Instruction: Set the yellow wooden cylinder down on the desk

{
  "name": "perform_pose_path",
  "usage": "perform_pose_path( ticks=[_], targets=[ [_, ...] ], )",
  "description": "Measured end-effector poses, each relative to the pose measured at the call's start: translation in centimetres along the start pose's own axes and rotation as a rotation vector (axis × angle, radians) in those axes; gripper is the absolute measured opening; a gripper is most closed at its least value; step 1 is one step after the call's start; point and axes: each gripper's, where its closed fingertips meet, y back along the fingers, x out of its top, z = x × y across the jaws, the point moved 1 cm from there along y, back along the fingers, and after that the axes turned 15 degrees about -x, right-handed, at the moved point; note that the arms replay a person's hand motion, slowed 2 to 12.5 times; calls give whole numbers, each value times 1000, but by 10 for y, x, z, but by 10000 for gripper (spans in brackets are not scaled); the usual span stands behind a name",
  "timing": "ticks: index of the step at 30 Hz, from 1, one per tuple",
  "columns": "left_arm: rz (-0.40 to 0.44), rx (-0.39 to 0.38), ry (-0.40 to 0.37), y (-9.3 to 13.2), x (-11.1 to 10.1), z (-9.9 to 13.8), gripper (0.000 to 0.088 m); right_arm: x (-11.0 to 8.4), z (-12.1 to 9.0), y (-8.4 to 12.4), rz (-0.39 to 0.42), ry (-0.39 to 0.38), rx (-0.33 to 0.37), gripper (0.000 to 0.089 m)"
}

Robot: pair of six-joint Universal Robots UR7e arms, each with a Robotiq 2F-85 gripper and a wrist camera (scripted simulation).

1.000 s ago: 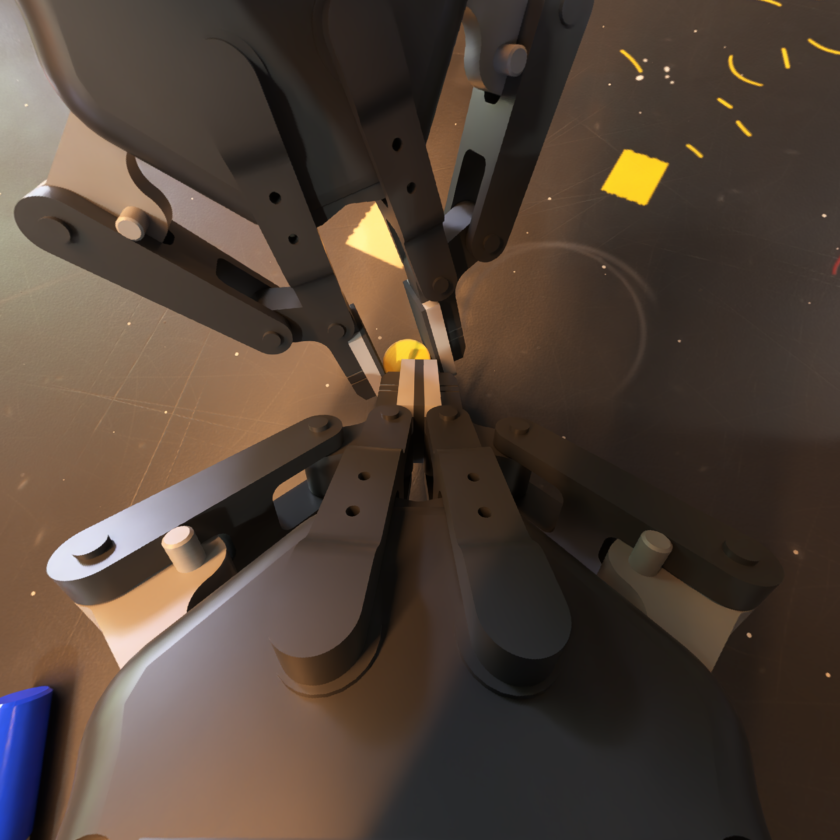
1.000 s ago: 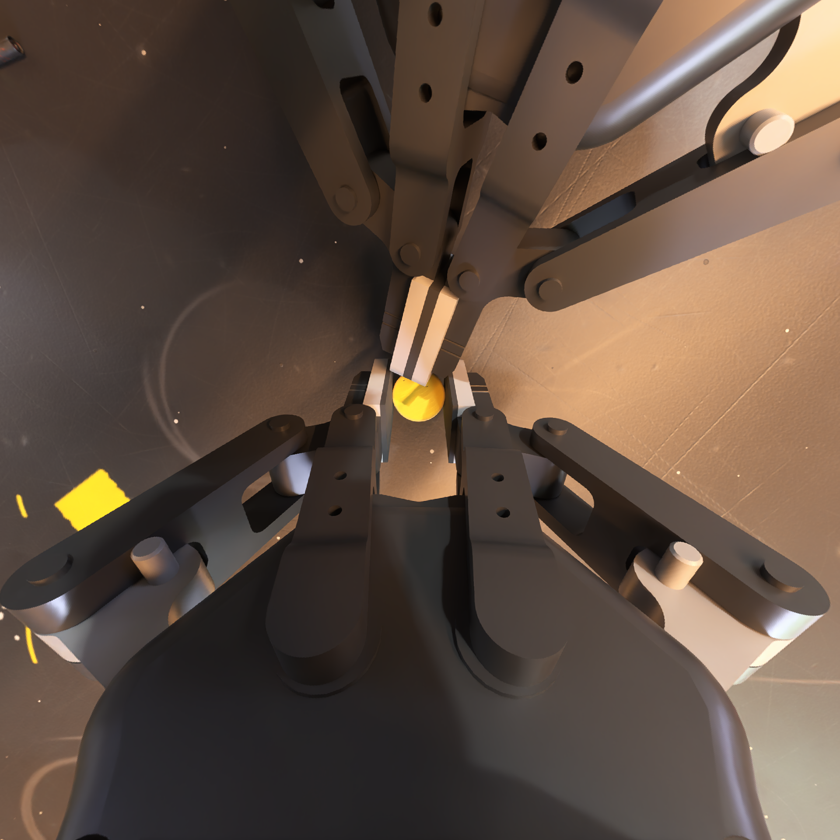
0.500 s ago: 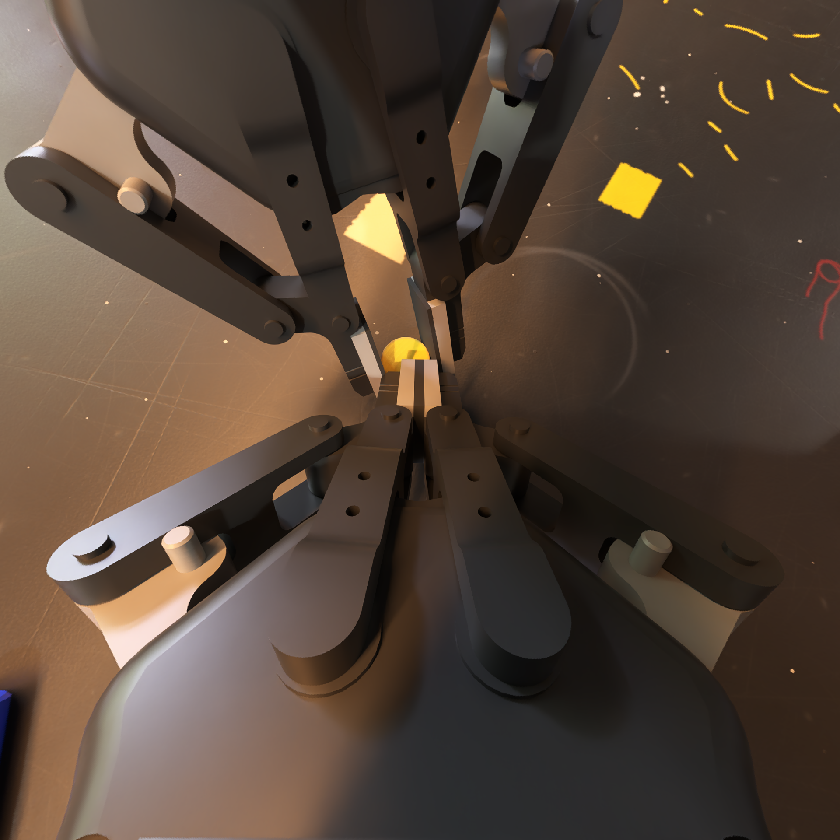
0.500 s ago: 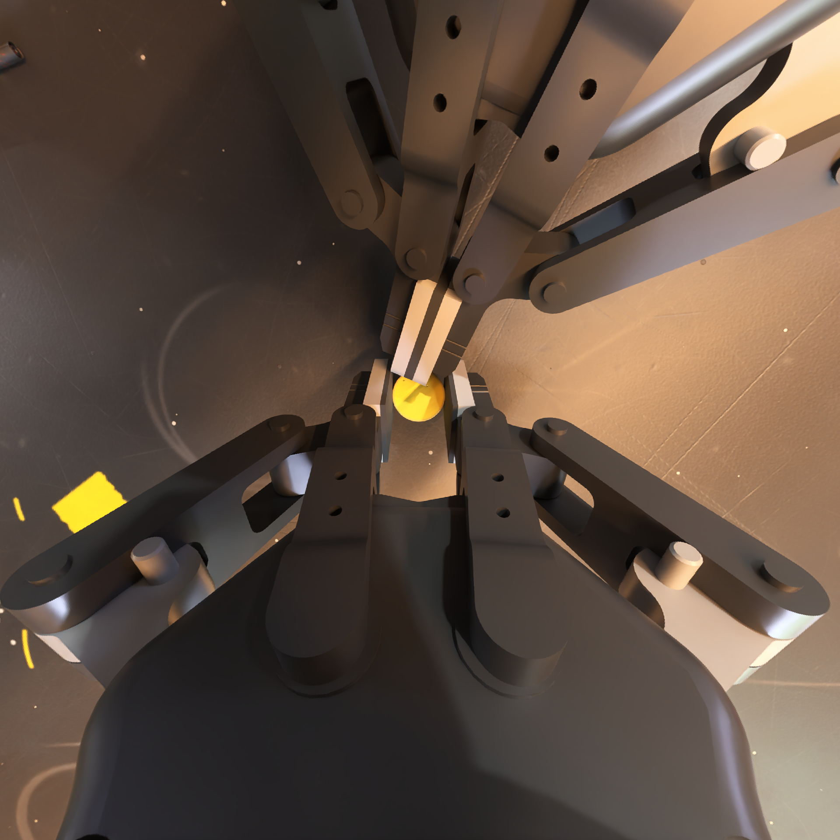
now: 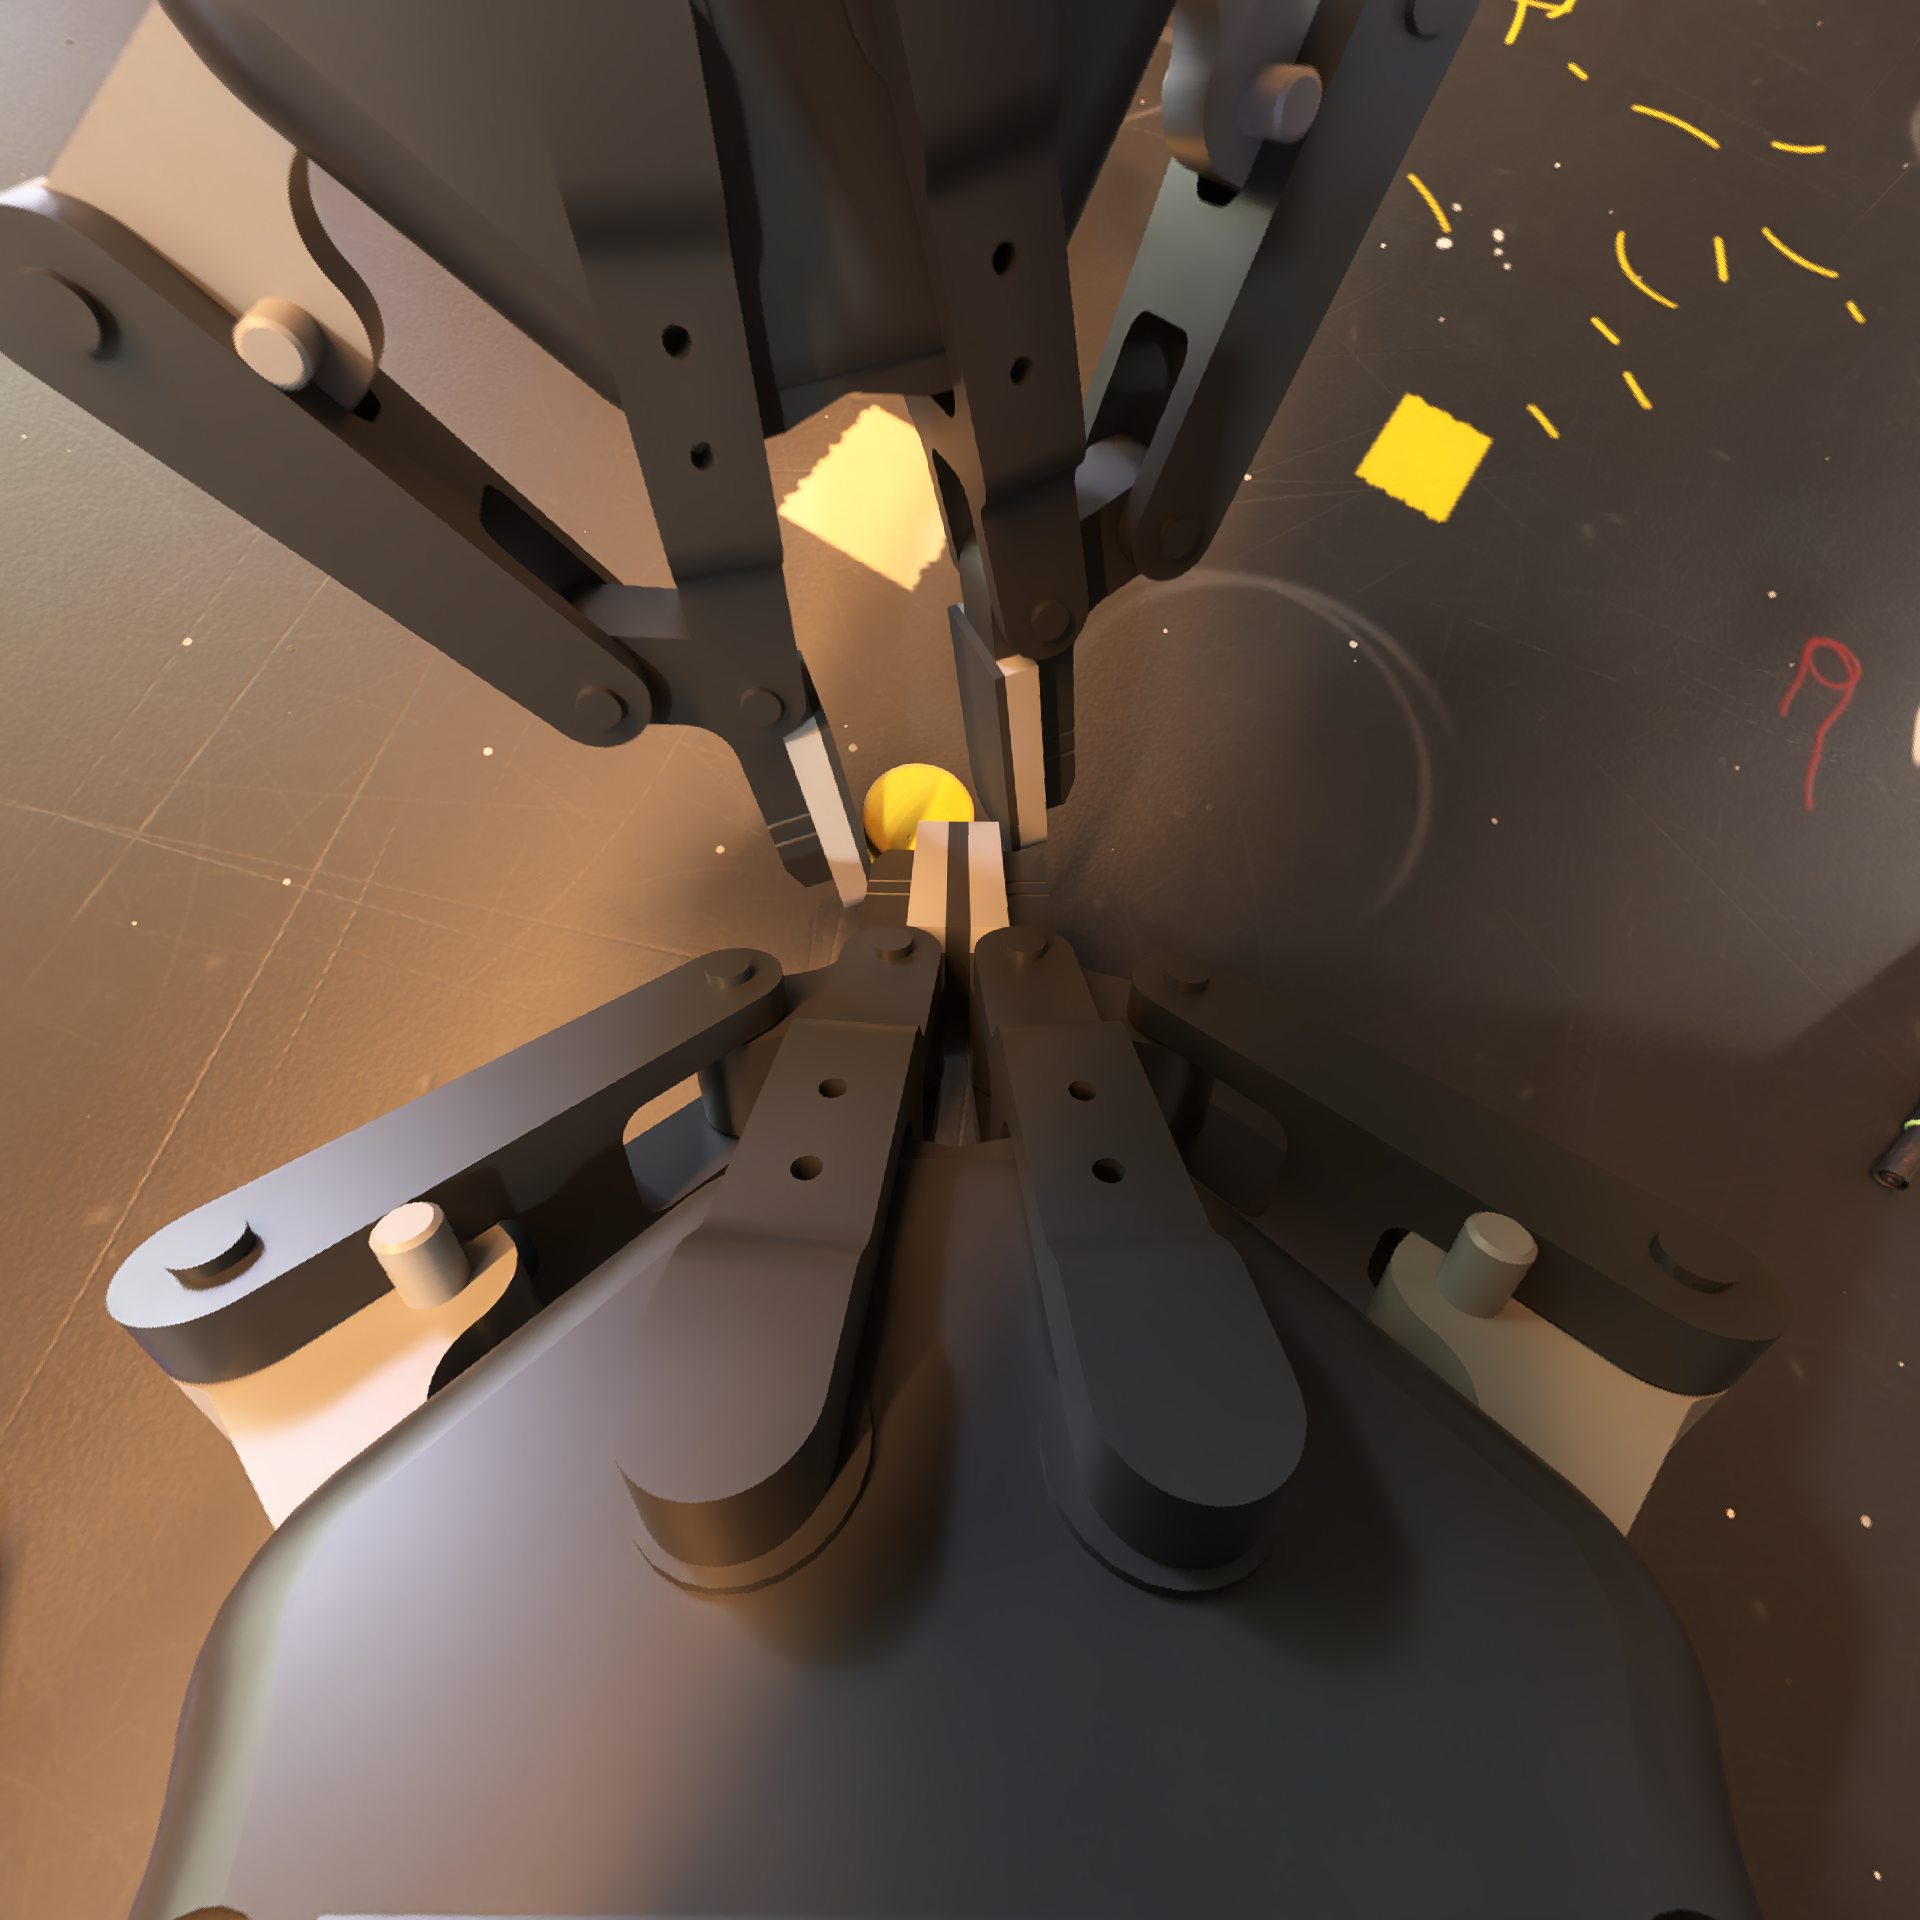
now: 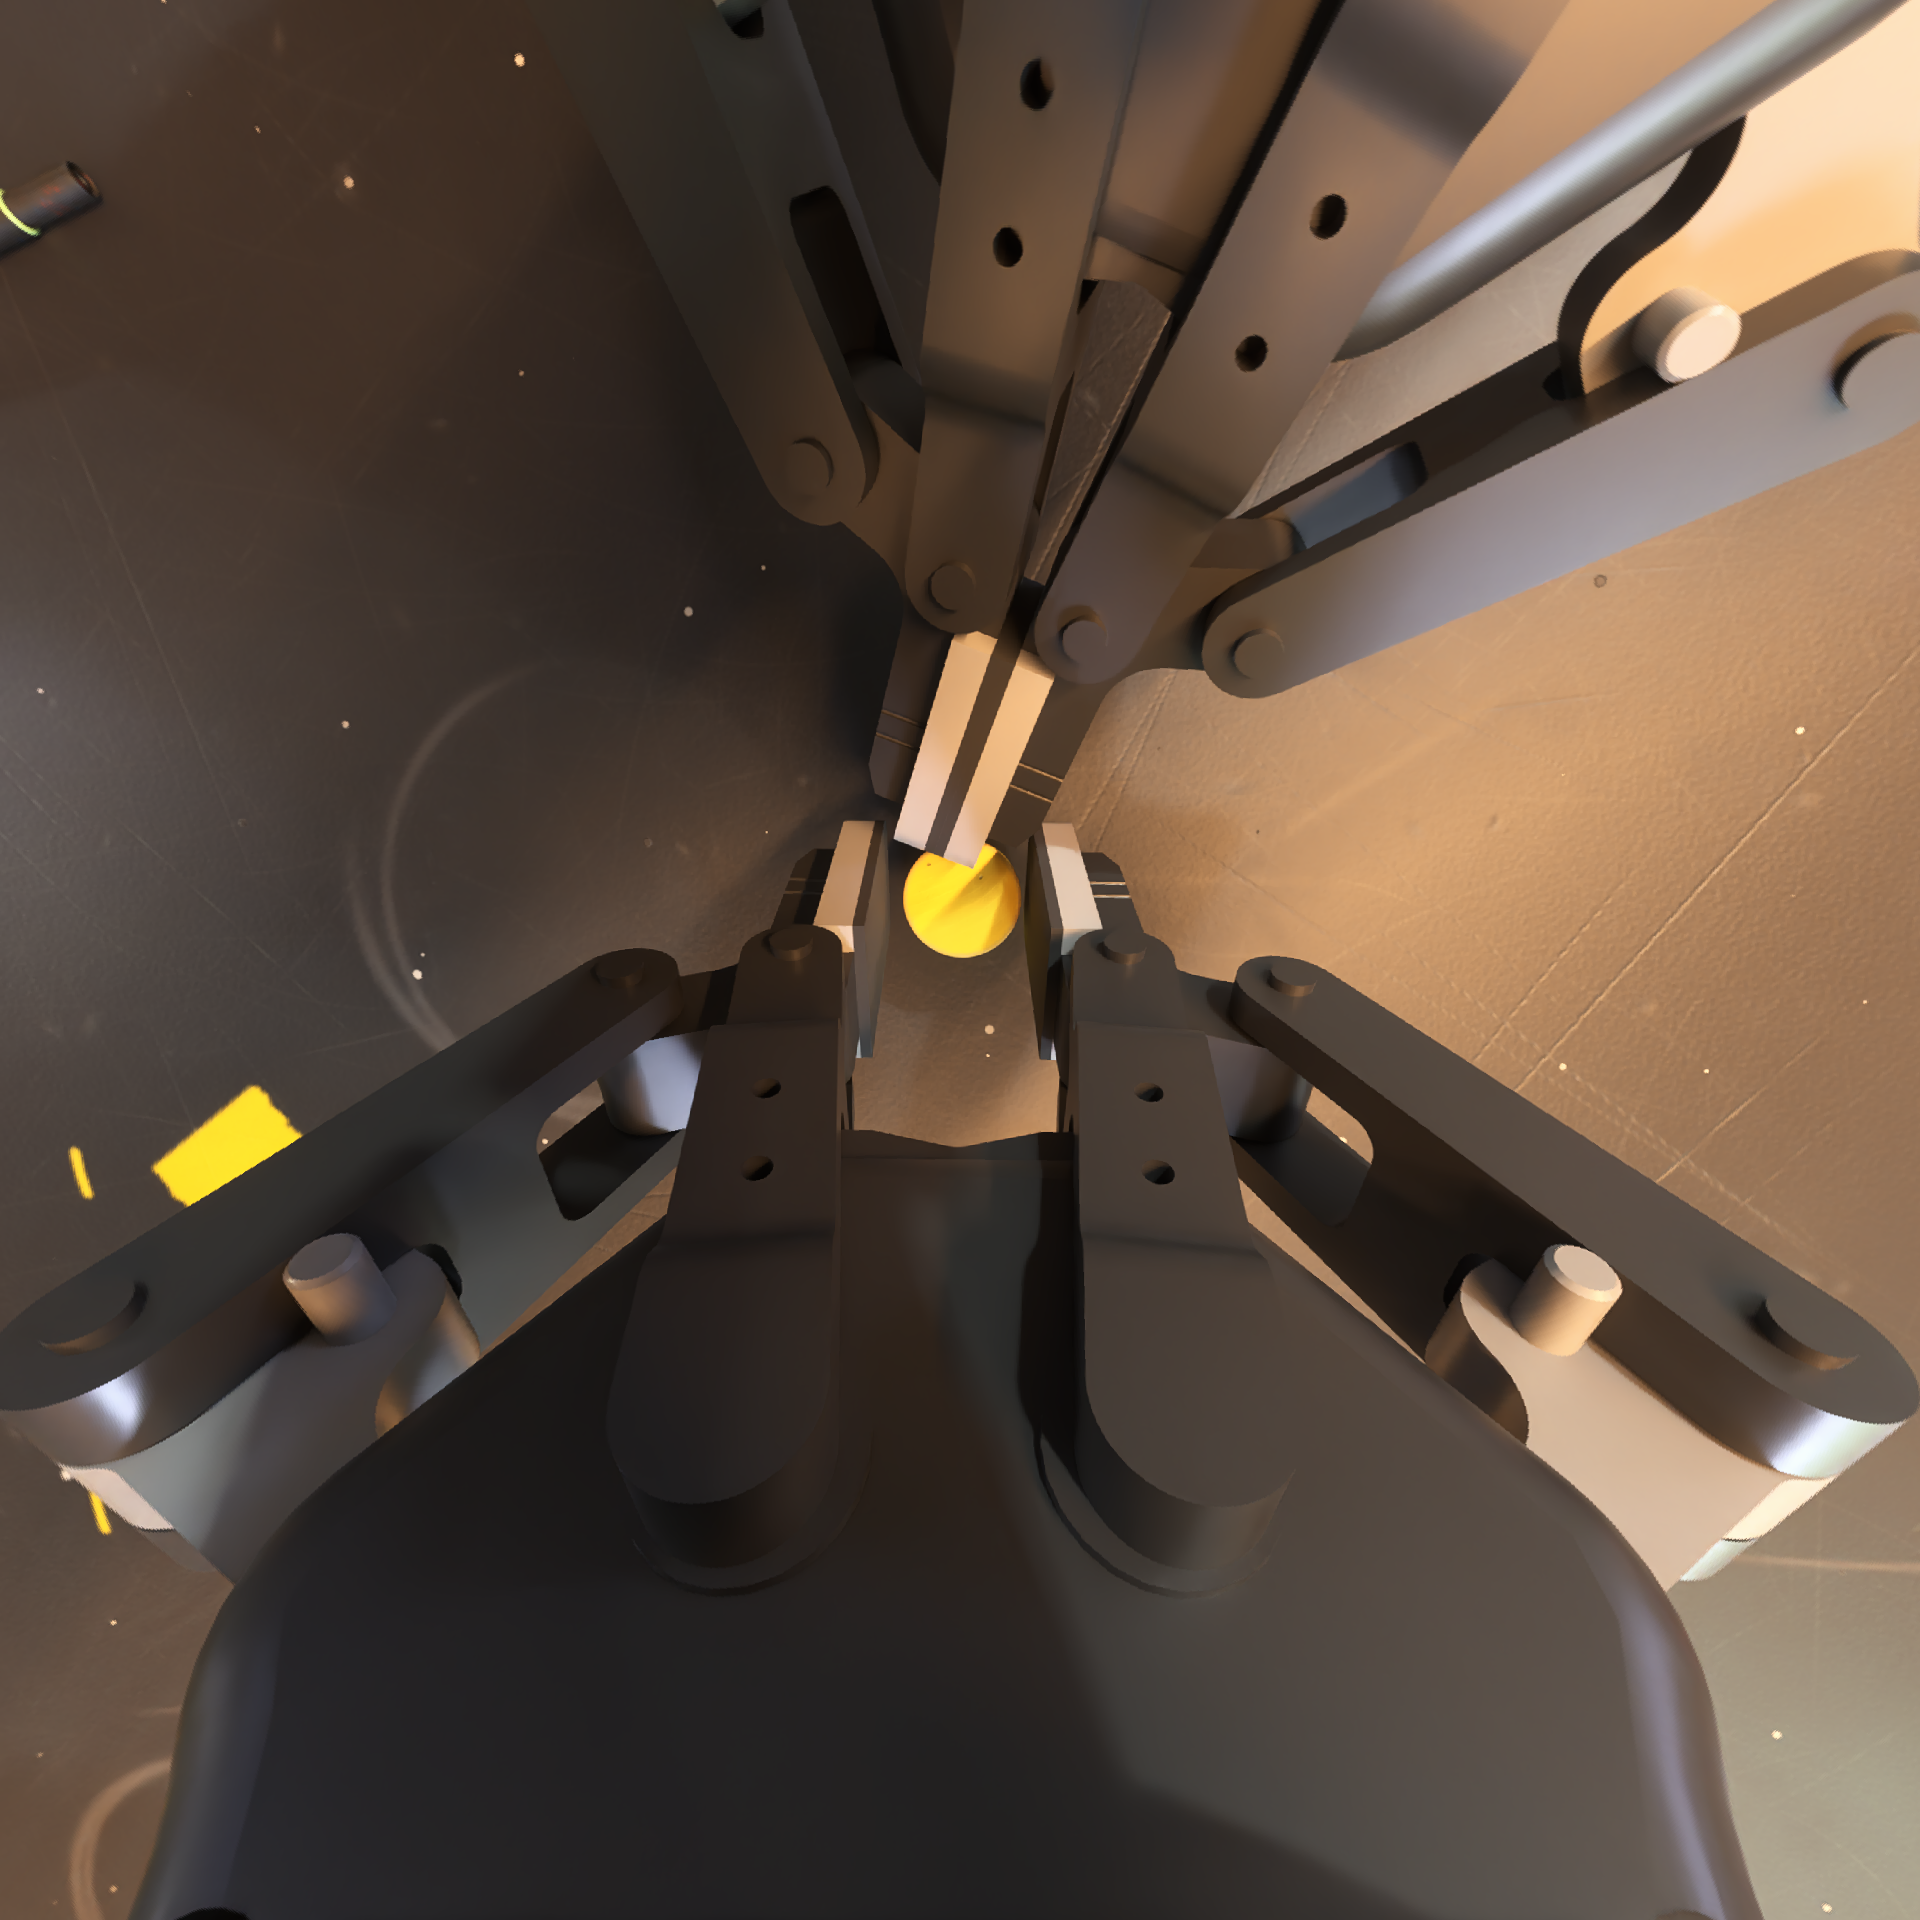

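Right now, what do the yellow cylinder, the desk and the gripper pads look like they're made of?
Yellow cylinder: matte painted wood by the task's word; only its flat round end shows, with no visible grain, so it could be plastic. Desk: dark, lightly textured surface, perhaps leatherette or laminate, with fine scratches and ring marks. Pads: pale grey, smooth, looks like rubber or plastic.

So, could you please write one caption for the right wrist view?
The right gripper straddles the end-on yellow wooden cylinder against the dark desk; shut left gripper tips at its far edge.
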Motion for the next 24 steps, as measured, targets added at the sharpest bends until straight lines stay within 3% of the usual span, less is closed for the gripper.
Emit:
perform_pose_path(
  ticks=[9,11,15,20,24],
  targets=[
    [-9,4,-10,0,0,0,0,-4,9,12,27,-70,-39,251],
    [-11,8,-12,0,0,0,0,-4,12,16,39,-97,-60,211],
    [-19,13,-22,0,0,0,0,2,13,23,100,-152,-93,24],
    [-31,17,-36,0,0,0,0,13,1,29,170,-200,-107,0],
    [-44,20,-47,0,-1,1,0,18,-8,26,184,-248,-161,0]
  ],
)
